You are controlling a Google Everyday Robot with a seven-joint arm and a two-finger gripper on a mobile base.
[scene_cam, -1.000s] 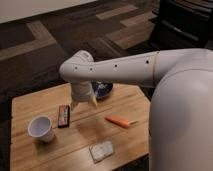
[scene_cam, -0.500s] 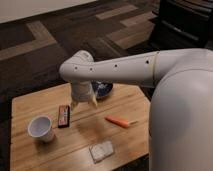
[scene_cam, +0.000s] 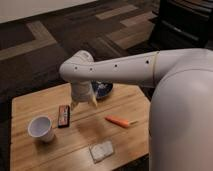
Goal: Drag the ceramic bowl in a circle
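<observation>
the far part of the scene is taken up by a dark patterned carpet (scene_cam: 40,40), crossed by paler strips. the right side is filled by the robot's white body (scene_cam: 185,115), and from it a thick white arm (scene_cam: 125,70) is stretched leftward over the table. a wooden table (scene_cam: 65,150) is seen below, with its far edge hidden in part by the arm.

the gripper (scene_cam: 84,105) is hung from the arm's left end and pointed down over the far middle of the table. its two fingertips (scene_cam: 94,104) are held apart, with bare wood seen between them, and nothing is clasped.

the ceramic bowl (scene_cam: 104,90) is placed on the far part of the table, just right of and beyond the gripper (only its dark blue right half is shown, the rest being covered by the arm). whether the bowl is touched by the right fingertip cannot be told.

a white cup (scene_cam: 41,128) is stood upright near the left edge. a dark bar with a red face (scene_cam: 63,115) is laid between the cup and the gripper. an orange stick (scene_cam: 119,121) is laid right of centre, and a pale packet (scene_cam: 102,150) is laid near the front edge.
</observation>
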